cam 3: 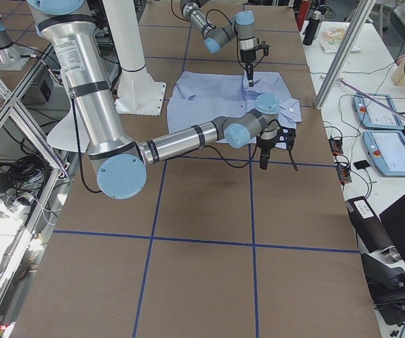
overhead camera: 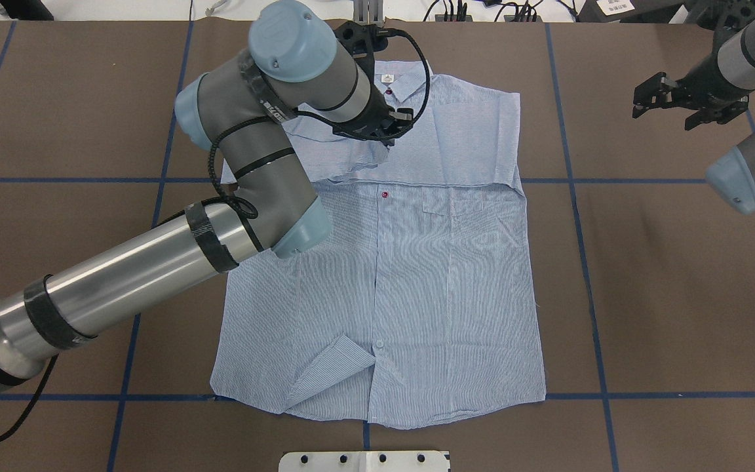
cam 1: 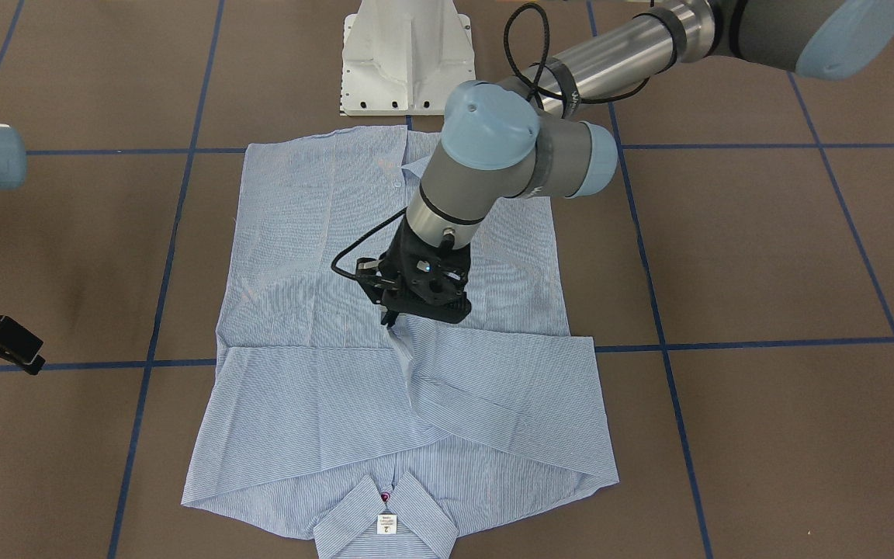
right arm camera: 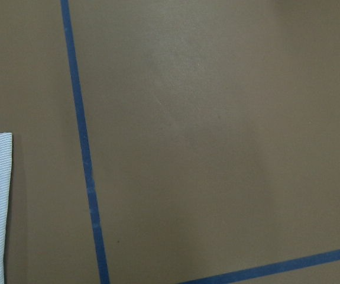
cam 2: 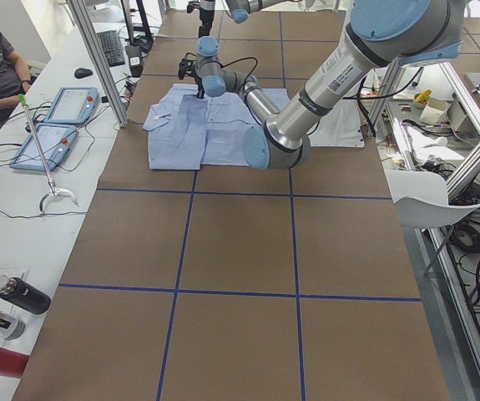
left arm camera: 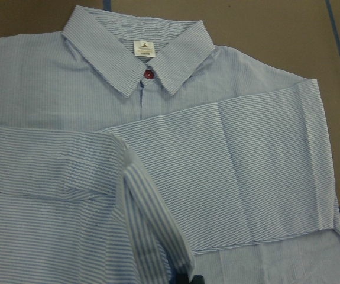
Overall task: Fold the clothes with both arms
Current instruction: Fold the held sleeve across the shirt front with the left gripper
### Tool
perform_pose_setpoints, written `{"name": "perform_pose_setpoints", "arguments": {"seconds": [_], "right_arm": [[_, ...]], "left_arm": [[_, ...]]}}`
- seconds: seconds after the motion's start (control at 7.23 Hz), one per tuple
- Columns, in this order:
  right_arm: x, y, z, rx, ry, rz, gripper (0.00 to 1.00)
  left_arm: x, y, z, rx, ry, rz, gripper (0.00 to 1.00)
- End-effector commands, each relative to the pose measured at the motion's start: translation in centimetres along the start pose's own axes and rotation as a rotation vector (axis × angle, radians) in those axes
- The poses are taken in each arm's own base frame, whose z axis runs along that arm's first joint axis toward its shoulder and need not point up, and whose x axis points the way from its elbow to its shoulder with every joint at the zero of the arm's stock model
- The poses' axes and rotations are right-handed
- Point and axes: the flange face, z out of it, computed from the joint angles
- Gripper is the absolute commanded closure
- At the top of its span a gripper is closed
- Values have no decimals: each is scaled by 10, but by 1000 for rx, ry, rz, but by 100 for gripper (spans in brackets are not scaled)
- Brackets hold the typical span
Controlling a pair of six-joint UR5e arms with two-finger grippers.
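The shirt [cam 1: 323, 404] is light blue with fine white stripes. Past the tip of the black left end effector [cam 1: 390, 318], its collar carries a red button [cam 1: 385, 497] and a white label [cam 1: 386, 524]. The bench [cam 1: 765, 248] is brown, gridded with blue lines [cam 1: 726, 146]. The left arm [cam 1: 618, 58] is silver-grey with pale blue caps.

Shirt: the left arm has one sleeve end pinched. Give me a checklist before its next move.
1. Hold by left gripper: ok, shut on the held sleeve at its end, over the middle of the shirt.
2. Single layer pinched: cannot tell, the contact is hidden.
3. Position of right gripper: ok, open over bare table, off the shirt.
4. Other sleeve: ok, lies flat across the chest.
5. Hem corner: not ok, flipped over onto the front.
6. Collar: ok, flat, with the label showing.
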Motion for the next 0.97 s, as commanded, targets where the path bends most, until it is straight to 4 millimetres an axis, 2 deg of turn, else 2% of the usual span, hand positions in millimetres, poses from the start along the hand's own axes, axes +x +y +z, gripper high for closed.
{"name": "perform_pose_setpoints", "arguments": {"seconds": [0.0, 0.55, 0.83], "right_arm": [[-1, -1, -2, 4, -4, -2, 0], [-2, -1, -3, 4, -5, 2, 0], [-2, -1, -3, 6, -4, 2, 0]], "left_arm": [[27, 19, 16, 19, -6, 4, 100], [57, 44, 27, 9, 8, 26, 100], [62, 54, 32, -1, 10, 33, 100]]}}
